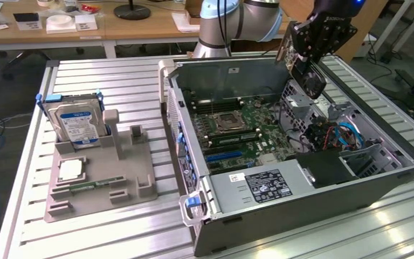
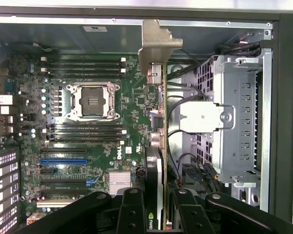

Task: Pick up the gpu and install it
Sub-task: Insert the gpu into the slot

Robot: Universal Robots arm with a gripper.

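Where the table [image 1: 106, 75] reaches farthest to the exterior view's left of the fingers [image 2: 132, 214], a grey holder [image 1: 131, 178] carries an upright hard drive [image 1: 77, 121] with a blue label and a small green memory stick [image 1: 92, 186] lying flat. Both are well apart from the fingers. Nearer to them stands the open computer case [image 1: 192, 140], its motherboard [image 1: 236, 124] facing up, with a bare processor socket [image 2: 93, 100] and a blue slot [image 2: 63, 161] off to one side of the fingers. A grey power supply [image 1: 264, 186] sits at the case's near end, below and away from them.

The fingers are clenched on the gpu [image 1: 311, 81], one on each face of the card. The gpu hangs on edge over the case's far corner on the exterior view's right, raised above the motherboard and apart from the blue slot. In the wrist view the gpu [image 2: 156, 170] appears edge-on, running straight out from between the fingers. Its silver bracket [image 2: 158, 46] is at the end farthest from them. Just beyond the fingers' other side is the metal drive cage [image 2: 239, 117].
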